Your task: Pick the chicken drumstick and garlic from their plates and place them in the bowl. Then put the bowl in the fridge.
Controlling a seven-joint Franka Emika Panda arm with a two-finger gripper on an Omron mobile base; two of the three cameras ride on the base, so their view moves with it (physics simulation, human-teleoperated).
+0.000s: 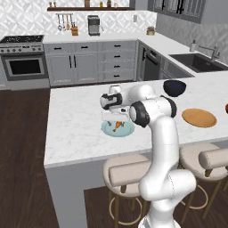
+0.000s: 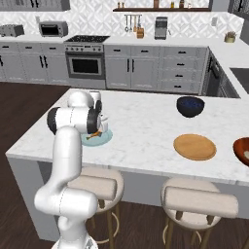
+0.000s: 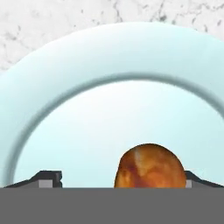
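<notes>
Orange-brown drumstick [image 3: 150, 166] lies on the blue plate [image 3: 52, 83], low in the hand picture, between the gripper [image 3: 118, 179] tips, which stand wide apart. Nothing is lifted yet; garlic, bowl and fridge steps remain, I judge.

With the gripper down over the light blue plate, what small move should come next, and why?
Probably shut the gripper on the chicken drumstick. In the hand view its fingertips stand apart on either side of the drumstick, which lies on the blue plate, nearer the right tip, so nudging slightly to centre it first may help.
</notes>
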